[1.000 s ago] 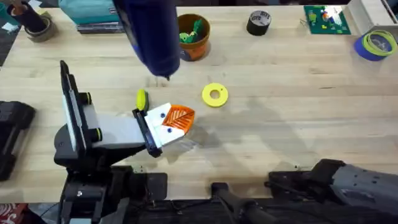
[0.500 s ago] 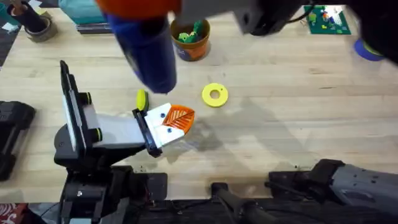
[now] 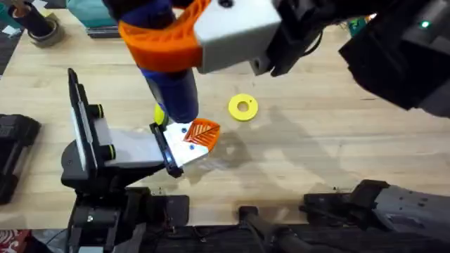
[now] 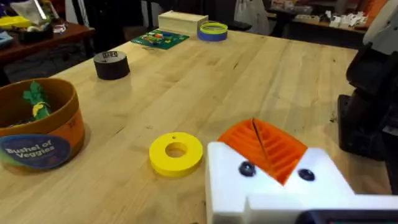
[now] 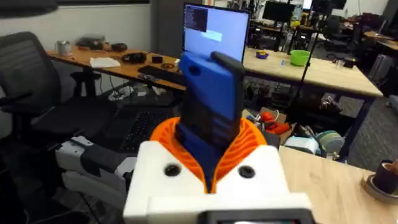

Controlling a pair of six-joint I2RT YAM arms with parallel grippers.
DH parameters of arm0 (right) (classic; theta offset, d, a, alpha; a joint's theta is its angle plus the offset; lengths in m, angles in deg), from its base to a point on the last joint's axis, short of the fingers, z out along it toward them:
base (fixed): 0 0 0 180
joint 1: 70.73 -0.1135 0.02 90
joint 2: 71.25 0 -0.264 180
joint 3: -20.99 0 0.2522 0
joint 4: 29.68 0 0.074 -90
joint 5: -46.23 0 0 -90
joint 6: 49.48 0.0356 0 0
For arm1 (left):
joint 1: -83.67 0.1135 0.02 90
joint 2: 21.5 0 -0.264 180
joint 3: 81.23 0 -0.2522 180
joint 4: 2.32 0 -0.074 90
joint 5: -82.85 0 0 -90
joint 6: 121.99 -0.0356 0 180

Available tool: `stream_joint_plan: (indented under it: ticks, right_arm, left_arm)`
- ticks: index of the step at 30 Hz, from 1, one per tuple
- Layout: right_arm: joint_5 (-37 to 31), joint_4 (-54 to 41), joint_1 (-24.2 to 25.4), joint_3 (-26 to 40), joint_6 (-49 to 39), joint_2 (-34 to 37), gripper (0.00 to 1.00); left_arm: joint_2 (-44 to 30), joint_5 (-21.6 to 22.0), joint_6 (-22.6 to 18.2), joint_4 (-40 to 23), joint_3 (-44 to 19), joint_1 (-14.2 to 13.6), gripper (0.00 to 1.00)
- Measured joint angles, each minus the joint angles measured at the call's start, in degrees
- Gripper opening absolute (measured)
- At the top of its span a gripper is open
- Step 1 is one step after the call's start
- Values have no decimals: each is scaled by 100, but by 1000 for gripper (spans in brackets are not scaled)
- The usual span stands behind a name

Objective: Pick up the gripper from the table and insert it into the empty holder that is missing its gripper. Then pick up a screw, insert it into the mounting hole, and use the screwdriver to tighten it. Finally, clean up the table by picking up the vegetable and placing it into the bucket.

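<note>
The right gripper (image 3: 184, 42) looms large and blurred across the top of the overhead frame, its white body and curved orange ribbed pads clamped around the blue screwdriver (image 3: 176, 95); the screwdriver's upper part is covered by the gripper and its tip is lost just above the left gripper (image 3: 199, 137), so contact with the screw cannot be made out. In the right wrist view the screwdriver (image 5: 211, 109) stands as a boxy blue shaft between the orange pads. The bucket (image 4: 38, 130), a round brown pot lettered "Bushel of Veggies", sits cut off at the left edge of the left wrist view with green toy pieces inside. The left gripper, low in the left centre of the overhead frame, shows a white angular holder (image 3: 184, 147) with a ribbed orange tip (image 3: 202, 132) seated on it and dark screw heads; whether its fingers are apart or together cannot be told. A smooth yellow ring (image 3: 243, 107) lies flat just right of it on the pale wood-grain table (image 3: 337, 119)
</note>
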Motion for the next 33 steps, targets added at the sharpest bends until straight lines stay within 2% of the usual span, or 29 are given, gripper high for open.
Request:
stream_joint_plan:
  ticks: [9, 15, 33]
  right_arm:
    - [-61, 772, 0, -186, 112, 273, 23]
    - [-81, 878, 0, -236, 188, 651, 23]
    - [-212, 1267, 0, -693, 103, 658, 23]
  left_arm:
    - [-1, 0, 0, 0, 0, 0, 5]
    - [-1, 0, 1, 0, 0, 0, 5]
    - [0, 0, 0, 0, 0, 0, 5]
